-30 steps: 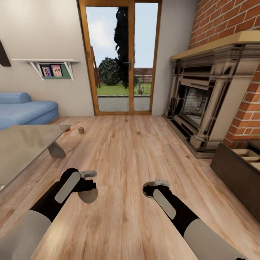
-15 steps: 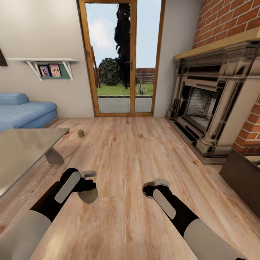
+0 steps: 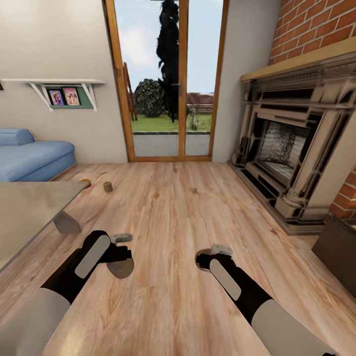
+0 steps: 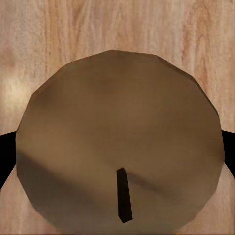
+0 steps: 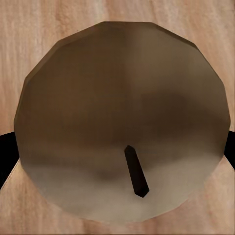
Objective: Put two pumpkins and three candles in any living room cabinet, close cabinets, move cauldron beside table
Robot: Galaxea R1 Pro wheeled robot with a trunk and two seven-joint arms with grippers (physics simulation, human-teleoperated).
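Observation:
My left gripper point(image 3: 120, 258) is shut on a grey-brown candle point(image 3: 121, 267), whose round top and dark wick show close up in the left wrist view point(image 4: 117, 142). My right gripper point(image 3: 205, 257) is shut on a second candle point(image 3: 201, 260), seen the same way in the right wrist view point(image 5: 122, 122). A third candle point(image 3: 107, 186) stands on the floor ahead to the left. Beside it an orange sliver of a pumpkin point(image 3: 85, 182) peeks past the corner of the grey table point(image 3: 29, 207). A corner of the dark-brown cabinet point(image 3: 342, 249) is at the right edge. The cauldron is out of view.
A blue sofa point(image 3: 29, 158) sits behind the table at far left. A stone fireplace point(image 3: 296, 148) with a raised hearth lines the brick wall on the right. Glass doors point(image 3: 168, 84) stand straight ahead. Open wooden floor point(image 3: 173, 207) lies between table and fireplace.
The whole view has shifted: the table slid left and the cabinet slid off toward the right edge, so the camera moved. Both arms keep their pose, each still holding its candle.

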